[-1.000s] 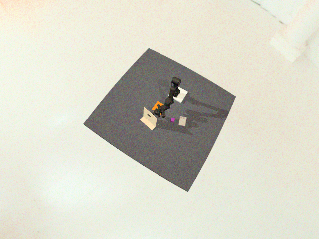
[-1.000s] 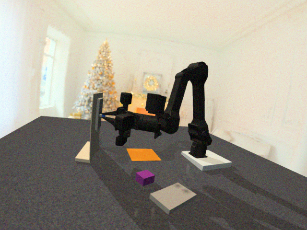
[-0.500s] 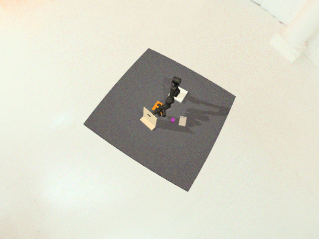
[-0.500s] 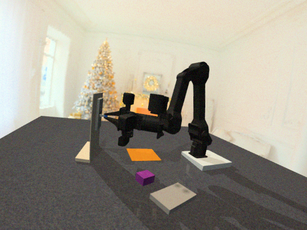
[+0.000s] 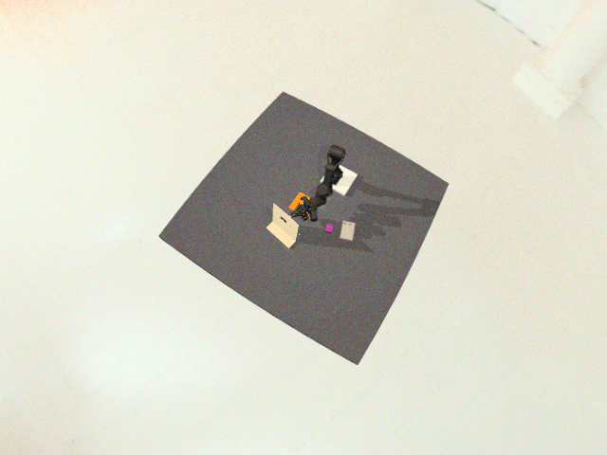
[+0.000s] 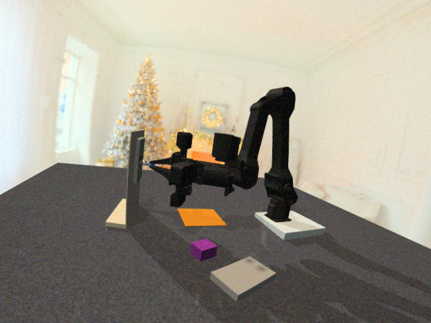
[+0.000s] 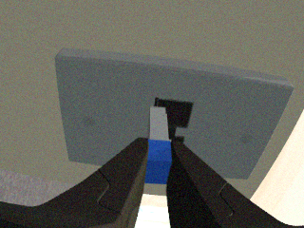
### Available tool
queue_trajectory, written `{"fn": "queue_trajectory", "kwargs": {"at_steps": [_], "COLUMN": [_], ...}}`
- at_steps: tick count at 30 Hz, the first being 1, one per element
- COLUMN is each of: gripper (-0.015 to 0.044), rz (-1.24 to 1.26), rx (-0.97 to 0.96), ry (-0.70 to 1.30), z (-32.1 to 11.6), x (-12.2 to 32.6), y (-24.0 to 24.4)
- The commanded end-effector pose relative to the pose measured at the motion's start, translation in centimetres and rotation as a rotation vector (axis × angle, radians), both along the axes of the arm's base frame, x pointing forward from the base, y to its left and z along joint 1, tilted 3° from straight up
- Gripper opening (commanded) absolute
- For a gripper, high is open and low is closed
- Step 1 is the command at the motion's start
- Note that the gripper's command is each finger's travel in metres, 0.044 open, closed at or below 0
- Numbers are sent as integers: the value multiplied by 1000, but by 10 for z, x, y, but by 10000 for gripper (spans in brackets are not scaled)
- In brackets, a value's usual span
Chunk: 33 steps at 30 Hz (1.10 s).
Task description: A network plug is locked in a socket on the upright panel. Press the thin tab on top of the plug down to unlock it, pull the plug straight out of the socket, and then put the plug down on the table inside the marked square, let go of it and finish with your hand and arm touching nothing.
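Note:
My gripper (image 5: pixel 293 214) (image 6: pixel 151 164) (image 7: pixel 158 150) is shut on the blue plug (image 6: pixel 152 165) (image 7: pixel 158 161), one finger on each side of its blue body. The plug's light grey front part points at the dark socket opening (image 7: pixel 182 111) in the grey plate (image 7: pixel 109 109) (image 6: pixel 139 156) on the upright panel (image 5: pixel 289 224) (image 6: pixel 133 194) (image 7: pixel 166 24). Much of this grey part shows in front of the plate. Whether its tip is still inside the opening I cannot tell. The thin tab is not clearly visible. The orange marked square (image 5: pixel 298 200) (image 6: pixel 201 217) lies on the table below my gripper.
A purple block (image 5: pixel 328 227) (image 6: pixel 203 249) and a flat beige slab (image 5: pixel 347 229) (image 6: pixel 243 278) lie on the table, off to one side of the orange square. The arm stands on a white base plate (image 5: pixel 348 181) (image 6: pixel 299 227). The panel's foot (image 5: pixel 282 235) (image 6: pixel 116 215) extends behind it.

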State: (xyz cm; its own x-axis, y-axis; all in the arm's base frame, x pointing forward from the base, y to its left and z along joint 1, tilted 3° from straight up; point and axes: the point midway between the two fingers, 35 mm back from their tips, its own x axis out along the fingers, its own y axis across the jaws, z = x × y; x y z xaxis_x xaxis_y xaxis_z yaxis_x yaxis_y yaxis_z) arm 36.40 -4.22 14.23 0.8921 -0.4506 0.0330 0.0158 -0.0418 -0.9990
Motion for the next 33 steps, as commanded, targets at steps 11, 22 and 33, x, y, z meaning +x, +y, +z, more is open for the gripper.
{"fn": "queue_trajectory", "kwargs": {"at_steps": [11, 22, 33], "gripper": [0, 0, 0], "rz": [-3, -3, -3], "rx": [-3, -3, -2], "ry": [-6, -5, -4], "z": [2, 2, 1], "x": [-10, -17, -24], "y": [3, 6, 9]}}
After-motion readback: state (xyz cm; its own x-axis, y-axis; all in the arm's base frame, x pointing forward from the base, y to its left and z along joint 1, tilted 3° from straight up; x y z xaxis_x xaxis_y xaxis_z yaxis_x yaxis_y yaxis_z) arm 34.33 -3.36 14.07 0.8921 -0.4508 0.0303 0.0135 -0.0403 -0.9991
